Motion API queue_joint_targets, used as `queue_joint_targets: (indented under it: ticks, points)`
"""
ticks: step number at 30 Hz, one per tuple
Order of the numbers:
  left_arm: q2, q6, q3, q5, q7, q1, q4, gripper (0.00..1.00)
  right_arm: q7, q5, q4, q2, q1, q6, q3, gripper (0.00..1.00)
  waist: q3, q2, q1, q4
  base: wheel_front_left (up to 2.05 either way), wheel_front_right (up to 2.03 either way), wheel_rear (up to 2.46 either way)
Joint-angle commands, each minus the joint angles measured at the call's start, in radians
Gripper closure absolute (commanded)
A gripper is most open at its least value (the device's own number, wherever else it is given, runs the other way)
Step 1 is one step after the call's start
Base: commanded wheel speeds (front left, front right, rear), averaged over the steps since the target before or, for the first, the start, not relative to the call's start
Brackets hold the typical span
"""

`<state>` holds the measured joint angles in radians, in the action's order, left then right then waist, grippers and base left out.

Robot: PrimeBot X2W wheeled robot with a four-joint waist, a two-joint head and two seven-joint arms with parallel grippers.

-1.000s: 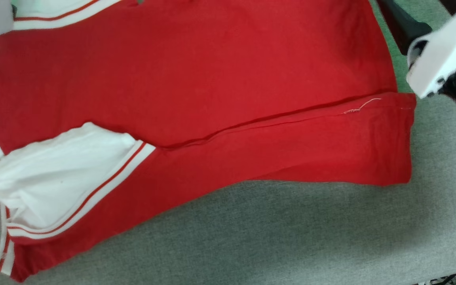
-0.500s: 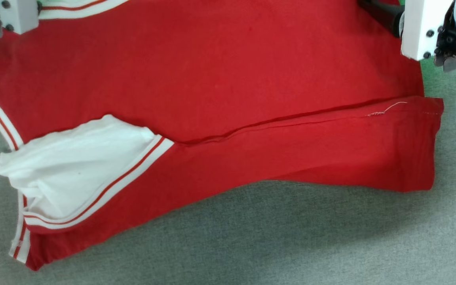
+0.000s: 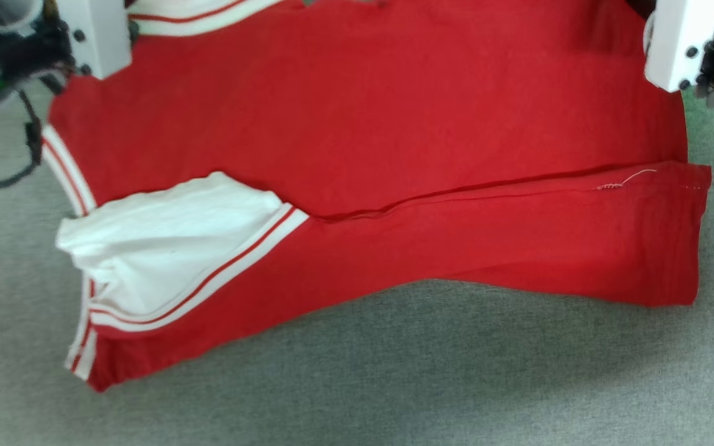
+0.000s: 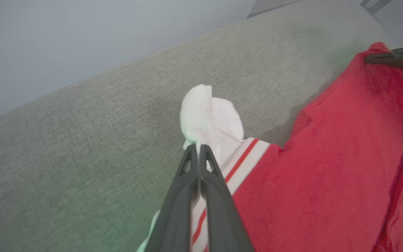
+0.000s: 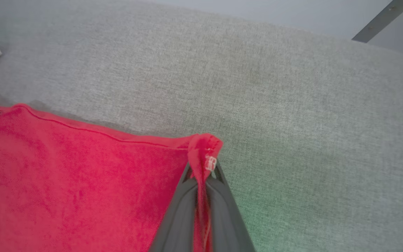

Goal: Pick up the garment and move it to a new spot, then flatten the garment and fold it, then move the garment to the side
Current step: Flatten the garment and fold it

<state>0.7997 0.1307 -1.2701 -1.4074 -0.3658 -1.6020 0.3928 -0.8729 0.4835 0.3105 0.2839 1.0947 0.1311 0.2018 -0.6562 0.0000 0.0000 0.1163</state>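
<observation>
the garment (image 3: pixel 394 124) lies spread on the grey cloth-covered tabletop (image 3: pixel 456 378). its red body runs left to right across the head view. the near long side is folded over along a seam, and a white sleeve (image 3: pixel 165 248) with red-and-white striped trim lies on its near left part.

both arms reach forward to the garment's far edge, well apart, one at each end. the left arm's white wrist block (image 3: pixel 93 34) sits at the upper left of the head view with dark cables (image 3: pixel 28 148) hanging beside it. the right arm's white wrist block (image 3: pixel 679 43) sits at the upper right, over the red far corner.

the left fingers (image 4: pixel 182 189) are pressed together along their length. their tips are clamped on white sleeve cloth just beside the striped trim (image 4: pixel 240 161), and a bunch of white cloth stands up past the tips. far off to the right in the left wrist view, the other arm's dark fingers lie at the garment's red corner.

the right fingers (image 5: pixel 182 210) are closed on that red corner, with a fold of hem squeezed between them and a small tuft with a white tag poking out above the tips. from the pinch the hem runs away to the left and throws a thin shadow on the tabletop.
</observation>
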Motion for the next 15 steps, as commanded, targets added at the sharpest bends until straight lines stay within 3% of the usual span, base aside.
queue_joint_targets:
  ticks: [1,6,15]
  points:
    - [0.001,-0.001,0.002,-0.013,0.015,0.016,-0.010,1.00,0.011,0.006,-0.007,0.013,-0.016,-0.001,0.006,1.00,0.038,0.0000,0.0000,-0.031,0.00,0.00,0.00]
    - [0.032,0.000,0.007,-0.059,0.109,0.050,-0.123,1.00,0.057,0.066,-0.087,0.083,-0.096,-0.001,0.033,1.00,0.101,0.0000,0.0000,-0.071,0.00,0.00,0.00]
    - [0.149,0.000,-0.003,-0.021,0.347,0.207,-0.392,1.00,0.081,0.140,-0.270,0.210,-0.304,-0.001,0.011,1.00,0.192,0.0000,0.0000,-0.141,0.00,0.00,0.00]
